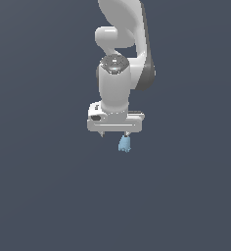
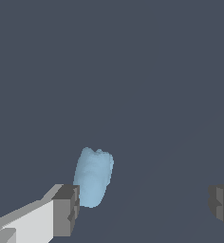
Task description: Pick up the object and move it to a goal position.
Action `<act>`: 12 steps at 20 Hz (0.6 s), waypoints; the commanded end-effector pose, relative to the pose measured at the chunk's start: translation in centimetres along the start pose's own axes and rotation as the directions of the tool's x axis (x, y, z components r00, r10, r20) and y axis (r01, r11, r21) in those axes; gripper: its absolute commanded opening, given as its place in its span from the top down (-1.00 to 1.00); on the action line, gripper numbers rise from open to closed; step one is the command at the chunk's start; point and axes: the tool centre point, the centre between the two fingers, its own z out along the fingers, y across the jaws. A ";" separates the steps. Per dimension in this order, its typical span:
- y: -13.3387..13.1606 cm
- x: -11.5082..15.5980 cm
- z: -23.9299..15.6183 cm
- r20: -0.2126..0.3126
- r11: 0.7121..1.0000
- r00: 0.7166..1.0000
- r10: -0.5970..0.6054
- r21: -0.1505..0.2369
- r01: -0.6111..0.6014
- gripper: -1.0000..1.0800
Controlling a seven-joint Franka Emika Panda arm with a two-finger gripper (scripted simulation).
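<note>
We're hovering w/ the gripper [image 1: 115,133] spread wide, nothing held. The object [image 2: 93,176] is sitting below the tool, close by one finger pad [image 2: 66,210] rather than centred btwn the two, prob. why the jaws are standing apart: we're judging a sideways shift is needed before closing.

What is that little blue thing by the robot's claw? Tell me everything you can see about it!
The object is a small, pale-blue stubby cylinder, smooth-sided, with one lumpy, bumpy end. It looks matte, like plastic or clay. In the wrist view it sits between the open gripper fingers, close beside one finger, far from the other. In the exterior view it shows just below the gripper. Whether that finger touches it is unclear.
</note>
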 end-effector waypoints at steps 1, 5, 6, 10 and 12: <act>0.0 0.0 0.0 0.000 1.000 1.000 0.000 0.000 0.000 -0.92; -0.1 -0.1 0.2 0.006 1.000 1.000 -0.020 -0.005 0.020 -0.92; -0.1 -0.2 0.3 0.009 0.999 0.999 -0.031 -0.008 0.031 -0.92; -0.3 -0.5 0.6 0.019 0.998 0.998 -0.065 -0.016 0.065 -0.92; -0.3 -0.5 0.6 0.019 0.998 0.998 -0.066 -0.016 0.067 -0.92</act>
